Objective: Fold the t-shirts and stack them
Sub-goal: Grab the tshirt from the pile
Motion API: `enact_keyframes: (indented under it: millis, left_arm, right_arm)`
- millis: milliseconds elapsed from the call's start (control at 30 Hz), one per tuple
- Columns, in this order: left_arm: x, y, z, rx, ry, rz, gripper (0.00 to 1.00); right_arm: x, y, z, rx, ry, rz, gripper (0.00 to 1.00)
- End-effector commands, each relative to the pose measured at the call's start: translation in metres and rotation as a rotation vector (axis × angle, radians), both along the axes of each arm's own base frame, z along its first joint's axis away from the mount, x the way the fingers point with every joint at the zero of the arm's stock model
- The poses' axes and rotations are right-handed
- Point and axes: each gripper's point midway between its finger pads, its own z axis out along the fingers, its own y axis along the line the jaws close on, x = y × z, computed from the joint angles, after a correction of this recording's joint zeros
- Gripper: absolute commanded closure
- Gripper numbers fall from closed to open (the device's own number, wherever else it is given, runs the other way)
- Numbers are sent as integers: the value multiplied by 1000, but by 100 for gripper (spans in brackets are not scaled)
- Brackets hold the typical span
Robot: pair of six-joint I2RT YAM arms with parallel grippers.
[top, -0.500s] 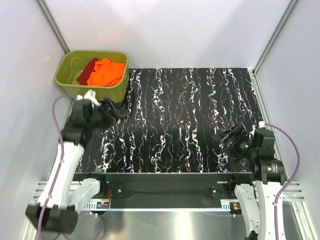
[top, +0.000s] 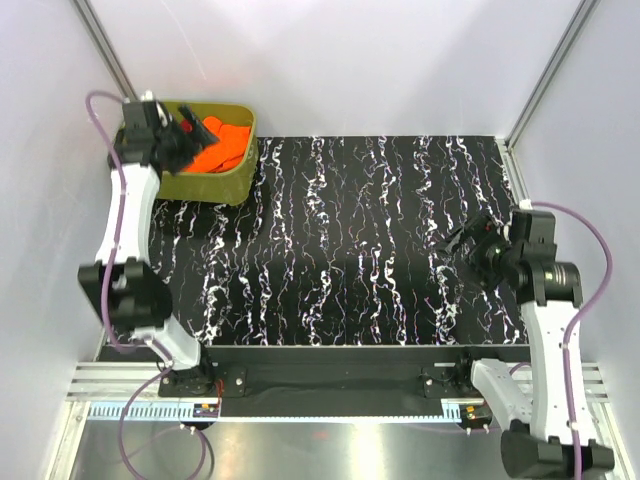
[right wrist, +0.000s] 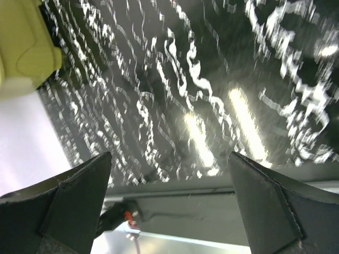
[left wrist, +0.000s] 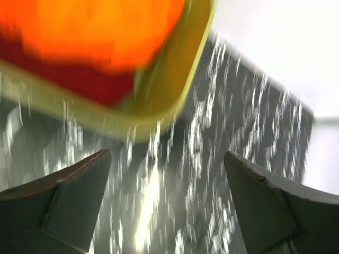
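Stretched far back on the left, left gripper (top: 195, 128) parted wide and empty above the green bin (top: 215, 185). Inside, orange shirt (top: 222, 148) over what seems, through blur, the dark red shirt (left wrist: 85, 84). On the right, bent over the table (top: 350, 250), right gripper (top: 455, 245) likewise gaping, empty.

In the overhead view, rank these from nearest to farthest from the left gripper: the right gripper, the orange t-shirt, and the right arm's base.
1. Orange t-shirt: in the olive-green bin at the far left, beside the left gripper.
2. Right gripper: across the patterned mat, on the right side.
3. Right arm's base: near edge, on the right.
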Motion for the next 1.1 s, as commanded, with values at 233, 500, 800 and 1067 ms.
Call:
enact_keyframes:
  millis: [233, 500, 800, 1067]
  left_arm:
    - [149, 73, -17, 359, -85, 75, 17]
    - [180, 94, -98, 427, -20, 123, 30]
    - [193, 93, -151, 402, 32, 109, 43]
    - [204, 91, -126, 387, -35, 122, 77]
  right_arm:
    - [67, -39, 20, -228, -50, -27, 0]
    - [105, -45, -2, -210, 38, -68, 0]
    - [120, -44, -19, -175, 94, -94, 0]
    - [126, -42, -28, -155, 125, -95, 0]
